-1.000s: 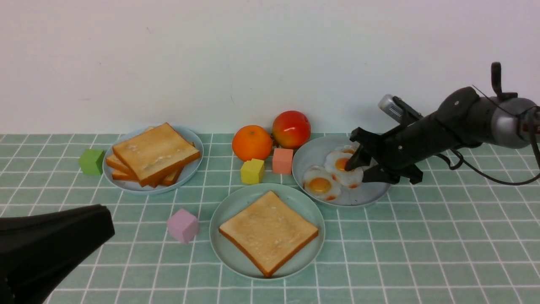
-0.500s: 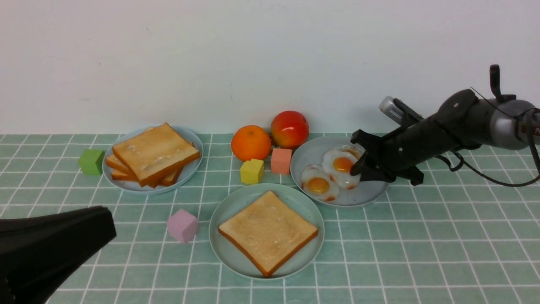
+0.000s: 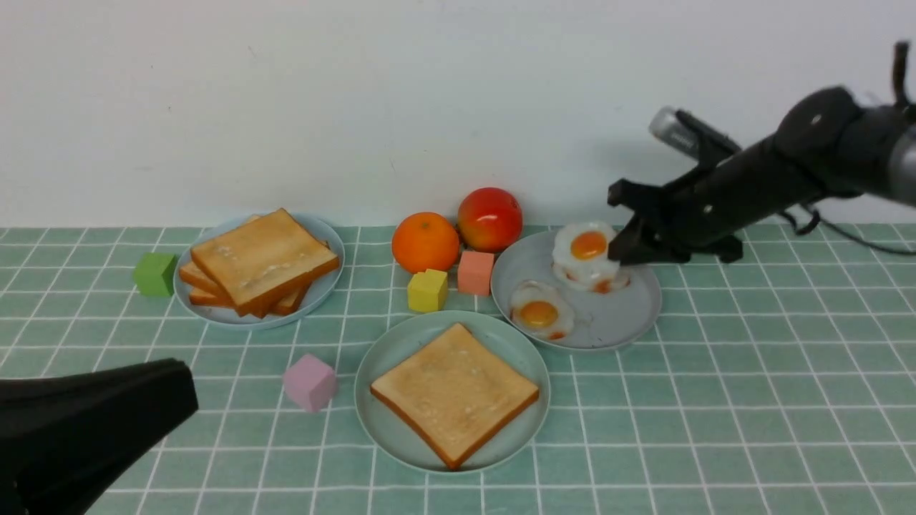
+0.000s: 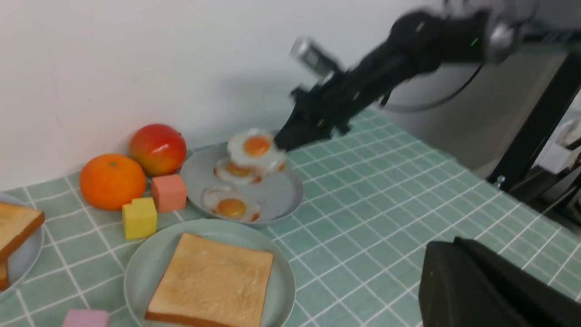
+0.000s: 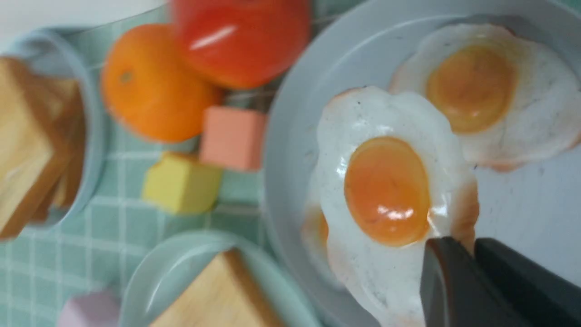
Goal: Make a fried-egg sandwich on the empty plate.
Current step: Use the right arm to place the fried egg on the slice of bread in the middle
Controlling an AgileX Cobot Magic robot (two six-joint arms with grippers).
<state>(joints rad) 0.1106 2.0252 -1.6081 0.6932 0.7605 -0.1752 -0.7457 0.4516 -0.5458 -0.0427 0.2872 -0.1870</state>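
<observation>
- I hold the fried egg [image 3: 588, 250] just above the grey-blue plate [image 3: 630, 322], the right gripper [image 3: 617, 252] clamped on its edge.
- Two spare eggs lie on that plate, with an orange [image 3: 426, 242] and an apple [image 3: 489, 219] beside it.
- The mint-green plate [image 3: 372, 400], nearer me, carries one toast slice [image 3: 454, 392]. The left gripper [image 3: 168, 393], jaws together, sits well apart.

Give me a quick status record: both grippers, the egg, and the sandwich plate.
right gripper: shut on fried egg, held above the grey-blue plate
left gripper: shut, away from the plates
mint-green plate: one toast slice, no egg yet
grey-blue plate: two more eggs on it
likely next: carry the fried egg onto the toast slice
</observation>
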